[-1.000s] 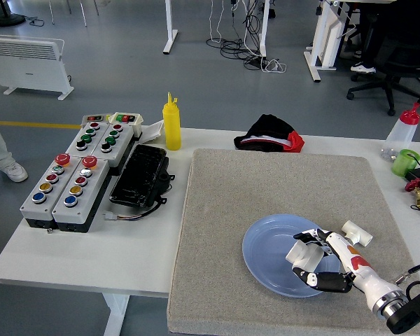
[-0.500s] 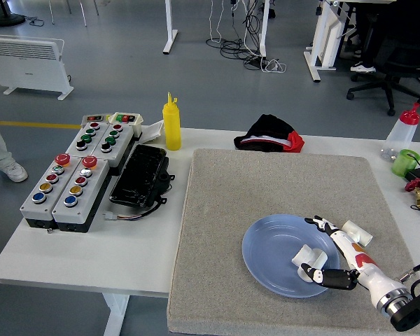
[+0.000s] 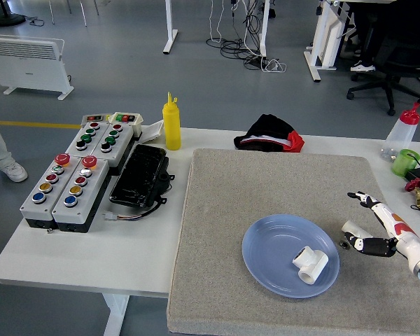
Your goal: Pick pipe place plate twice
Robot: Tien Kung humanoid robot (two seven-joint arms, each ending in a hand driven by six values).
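white pipe fitting (image 3: pixel 311 264) lying in blue plate (image 3: pixel 269 246), second pipe (image 3: pixel 353 229) beside

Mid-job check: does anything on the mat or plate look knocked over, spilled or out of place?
Nothing stands out. One white pipe fitting lies inside the blue plate, nothing spilled. The second pipe fitting lies on the grey mat right of the plate, partly hidden by the open right hand.

high head view, facing down, table (image 3: pixel 84 259)
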